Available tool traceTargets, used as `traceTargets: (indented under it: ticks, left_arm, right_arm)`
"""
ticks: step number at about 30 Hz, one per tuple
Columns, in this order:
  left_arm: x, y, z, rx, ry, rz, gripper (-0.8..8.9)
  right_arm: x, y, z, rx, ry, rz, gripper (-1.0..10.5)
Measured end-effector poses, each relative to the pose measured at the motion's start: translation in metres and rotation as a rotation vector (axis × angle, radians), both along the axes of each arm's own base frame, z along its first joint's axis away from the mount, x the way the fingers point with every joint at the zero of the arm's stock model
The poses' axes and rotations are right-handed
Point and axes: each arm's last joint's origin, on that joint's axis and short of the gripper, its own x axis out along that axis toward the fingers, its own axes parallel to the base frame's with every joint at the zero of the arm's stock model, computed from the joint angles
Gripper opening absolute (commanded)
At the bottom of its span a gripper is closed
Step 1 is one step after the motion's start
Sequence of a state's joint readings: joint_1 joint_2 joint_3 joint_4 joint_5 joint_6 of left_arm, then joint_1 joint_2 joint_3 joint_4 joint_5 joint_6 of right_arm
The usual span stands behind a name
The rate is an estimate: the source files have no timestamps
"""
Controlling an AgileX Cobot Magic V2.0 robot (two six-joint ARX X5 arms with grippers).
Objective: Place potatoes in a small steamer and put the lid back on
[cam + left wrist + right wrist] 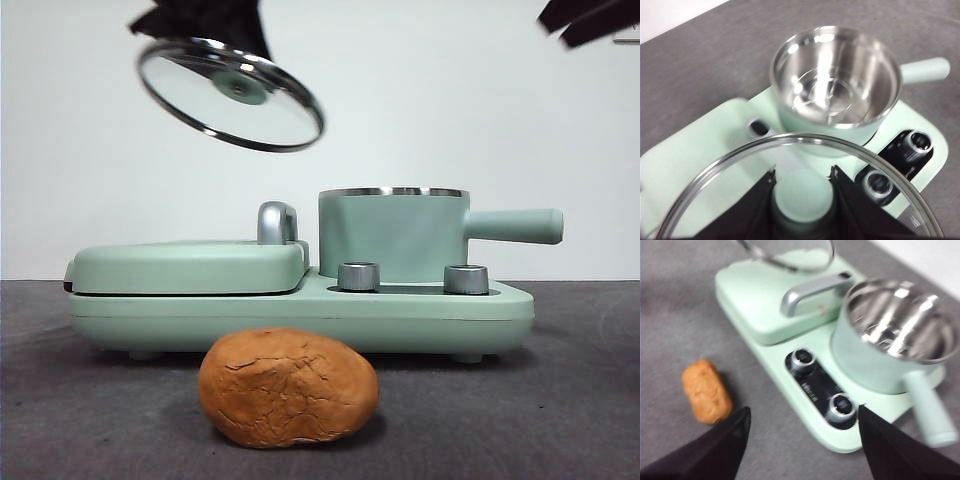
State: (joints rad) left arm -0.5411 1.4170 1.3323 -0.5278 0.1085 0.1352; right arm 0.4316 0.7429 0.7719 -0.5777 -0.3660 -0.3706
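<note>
The orange-brown potato (288,388) lies on the grey table in front of the cooker; it also shows in the right wrist view (706,390). The small steamer (393,235) stands open on the cooker's right side, its steel inside empty (836,80), its handle pointing right; it also shows in the right wrist view (890,337). My left gripper (802,175) is shut on the mint-green knob of the glass lid (232,93) and holds it tilted, high above the griddle cover. My right gripper (802,415) is open and empty, high above the table in front of the cooker's knobs.
The mint-green cooker base (300,315) carries a flat griddle cover (185,266) with a chrome handle (277,222) on its left side and two steel dials (359,276) at the front. Grey table surface lies around the potato.
</note>
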Motion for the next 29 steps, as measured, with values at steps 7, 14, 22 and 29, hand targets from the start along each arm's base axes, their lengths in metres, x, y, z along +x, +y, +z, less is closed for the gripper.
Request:
traceTargets:
  ticks: [7,14,22,29]
  left_arm:
    - [-0.034,0.044,-0.003,-0.027,-0.015,0.102,0.1]
    - [-0.053,0.067,-0.002,-0.044,-0.023,0.168,0.1]
    - [-0.057,0.074,0.004,-0.059,-0.051,0.189,0.1]
    - [-0.057,0.075,0.004,-0.059,-0.052,0.195,0.1]
  right_arm:
    - [0.017,0.033,-0.016,-0.038,0.072,0.13,3.4]
    - [0.031,0.072,-0.044,-0.101,0.165,0.246,3.4]
    - [0.042,0.111,-0.08,-0.163,0.218,0.345,3.9]
    - [0.048,0.132,-0.105,-0.193,0.237,0.394,3.9]
